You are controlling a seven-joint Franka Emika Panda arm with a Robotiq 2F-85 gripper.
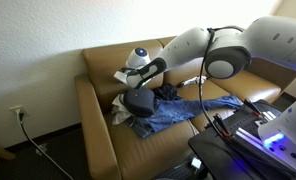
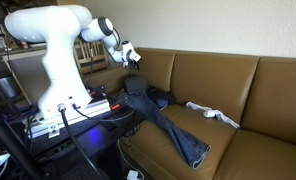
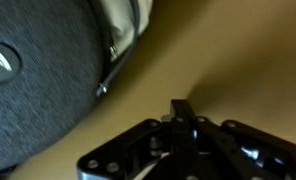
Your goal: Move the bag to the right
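My end effector (image 3: 183, 108) shows its two fingers drawn together to a point in the wrist view, closed with nothing between them. The bag (image 3: 38, 80) is a dark grey, rounded thing with a pale logo on its side. It fills the 9 to 10 o'clock part of that view, near my fingers but apart from them, with bare tan surface between us.

In an exterior view my end effector (image 1: 135, 82) hangs just above the bag (image 1: 140, 102), which lies at 6 o'clock from it on the seat of the brown, cushioned couch (image 1: 96, 125). A pair of blue jeans (image 1: 183, 112) spreads out from the bag toward 3 o'clock.

In an exterior view from the opposite side, my end effector (image 2: 135, 62) again sits above the bag (image 2: 138, 88). The jeans (image 2: 173, 125) run away from it toward 4 o'clock across the couch (image 2: 258, 140), and a white cloth (image 2: 213, 113) lies at 3 o'clock, well apart from the bag.
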